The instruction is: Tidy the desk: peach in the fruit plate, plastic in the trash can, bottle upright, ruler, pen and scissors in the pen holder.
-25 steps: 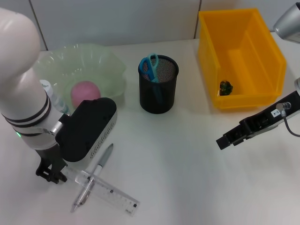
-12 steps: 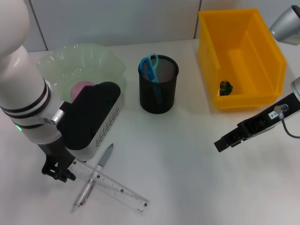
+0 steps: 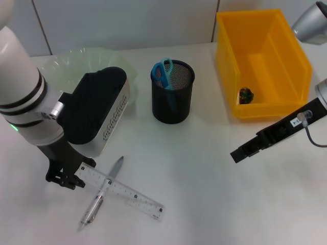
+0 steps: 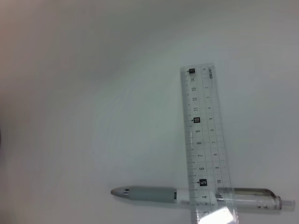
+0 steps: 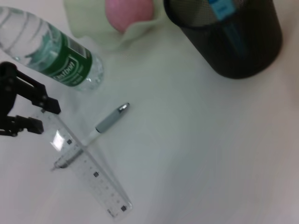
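Observation:
My left gripper (image 3: 64, 178) is low over the table at the front left, shut on the left end of the clear ruler (image 3: 127, 196). The ruler lies across the grey pen (image 3: 104, 189). Blue scissors (image 3: 163, 71) stand in the black mesh pen holder (image 3: 172, 99). In the right wrist view the pink peach (image 5: 128, 13) rests in the pale green fruit plate (image 5: 88, 23), and the green-labelled bottle (image 5: 51, 56) lies on its side beside it. A dark bit of plastic (image 3: 246, 94) sits in the yellow trash can (image 3: 294, 56). My right gripper (image 3: 240, 153) hovers at the right.
My left arm's bulky black-and-white wrist (image 3: 94, 115) covers part of the fruit plate (image 3: 76, 61) and hides the peach and bottle in the head view. A grey wall runs along the table's far edge.
My left gripper has moved away from the front edge and slightly right, and the ruler has shifted with it, sliding over the pen. The right arm has barely drifted left.

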Robot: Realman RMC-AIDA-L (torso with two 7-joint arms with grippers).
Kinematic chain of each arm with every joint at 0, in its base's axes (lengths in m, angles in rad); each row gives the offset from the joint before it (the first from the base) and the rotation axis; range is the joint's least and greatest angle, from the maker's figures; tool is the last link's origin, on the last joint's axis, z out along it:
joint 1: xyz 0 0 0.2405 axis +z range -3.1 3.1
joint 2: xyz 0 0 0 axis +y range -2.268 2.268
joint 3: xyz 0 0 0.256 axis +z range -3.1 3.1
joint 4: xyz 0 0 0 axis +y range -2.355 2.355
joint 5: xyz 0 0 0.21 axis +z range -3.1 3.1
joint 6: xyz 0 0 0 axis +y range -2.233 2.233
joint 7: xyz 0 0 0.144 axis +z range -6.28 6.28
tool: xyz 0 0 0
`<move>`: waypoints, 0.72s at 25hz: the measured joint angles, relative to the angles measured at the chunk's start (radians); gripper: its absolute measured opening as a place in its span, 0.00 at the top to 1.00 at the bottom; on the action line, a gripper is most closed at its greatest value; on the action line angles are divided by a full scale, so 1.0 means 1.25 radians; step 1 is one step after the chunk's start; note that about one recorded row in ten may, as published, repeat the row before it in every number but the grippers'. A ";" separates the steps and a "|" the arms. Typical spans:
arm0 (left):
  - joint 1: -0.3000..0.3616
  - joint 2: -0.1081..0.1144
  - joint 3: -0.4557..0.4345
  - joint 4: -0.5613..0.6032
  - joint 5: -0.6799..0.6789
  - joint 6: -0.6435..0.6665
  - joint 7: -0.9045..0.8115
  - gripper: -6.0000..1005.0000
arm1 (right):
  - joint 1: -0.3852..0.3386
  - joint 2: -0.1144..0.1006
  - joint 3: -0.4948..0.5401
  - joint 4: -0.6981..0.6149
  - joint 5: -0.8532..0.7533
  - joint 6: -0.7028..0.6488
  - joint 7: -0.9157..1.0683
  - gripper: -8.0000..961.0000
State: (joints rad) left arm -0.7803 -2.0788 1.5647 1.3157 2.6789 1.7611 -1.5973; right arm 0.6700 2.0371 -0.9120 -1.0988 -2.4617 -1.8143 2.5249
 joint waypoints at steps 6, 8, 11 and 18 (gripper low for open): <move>-0.005 0.000 -0.035 0.002 -0.015 0.025 -0.012 0.59 | 0.000 -0.009 0.000 -0.002 0.044 -0.004 -0.012 0.44; -0.008 0.000 -0.042 0.003 -0.021 0.033 -0.018 0.59 | -0.001 -0.009 0.001 -0.002 0.045 -0.004 -0.017 0.44; -0.012 0.001 -0.051 0.007 -0.027 0.042 -0.027 0.59 | -0.002 -0.010 0.001 -0.002 0.045 -0.004 -0.021 0.44; -0.024 0.002 -0.096 0.010 -0.042 0.073 -0.029 0.59 | -0.001 -0.010 0.001 -0.002 0.045 -0.008 -0.021 0.44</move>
State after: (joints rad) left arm -0.8104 -2.0762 1.4448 1.3281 2.6265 1.8520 -1.6336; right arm 0.6693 2.0244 -0.9111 -1.1014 -2.4052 -1.8243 2.4985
